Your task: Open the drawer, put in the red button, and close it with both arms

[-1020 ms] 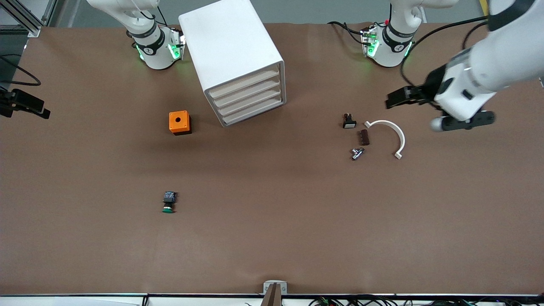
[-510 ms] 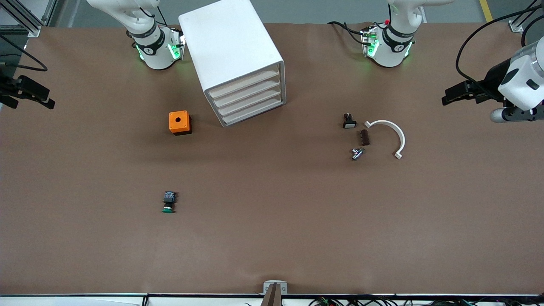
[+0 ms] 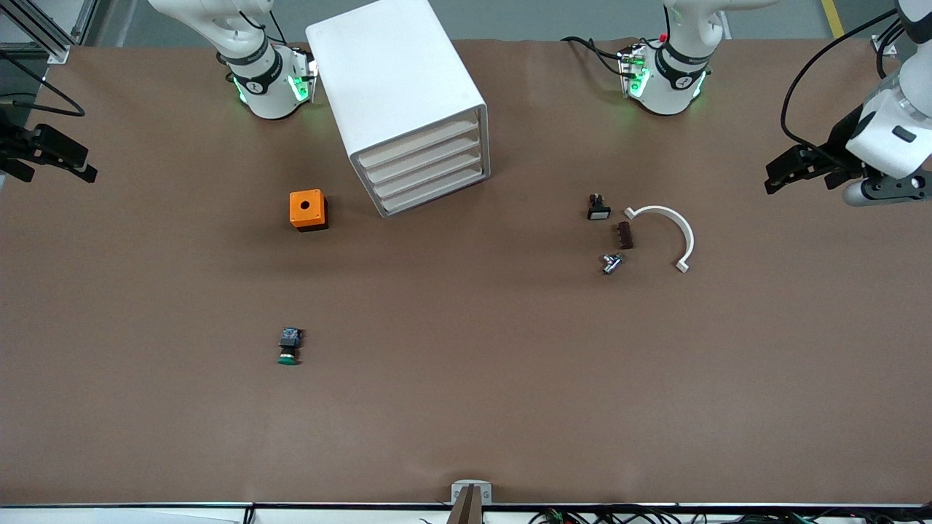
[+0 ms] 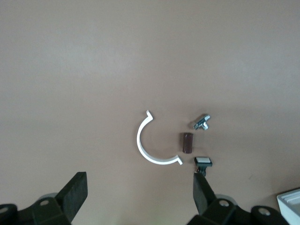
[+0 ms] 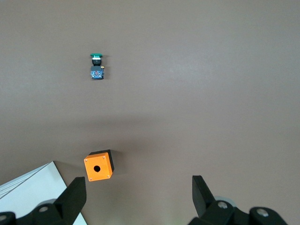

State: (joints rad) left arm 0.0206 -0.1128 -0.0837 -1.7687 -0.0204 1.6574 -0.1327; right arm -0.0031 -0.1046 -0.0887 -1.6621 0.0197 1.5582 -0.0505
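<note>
We see a brown counter. On it sit a white drawer box, an orange box, a green button, a white curved piece, and three small parts beside that piece.

I see white four-drawer cabinet standing between arm bases, drawers all shut. Orange box with hole beside cabinet's drawer front, toward right arm's end. Green-capped push-button switch nearer front camera than box, well apart. Toward left arm's end, cluster: small black switch with white face, brown block, small metal fitting, each nearer camera in turn; white curved plastic clip just beside them.
</note>
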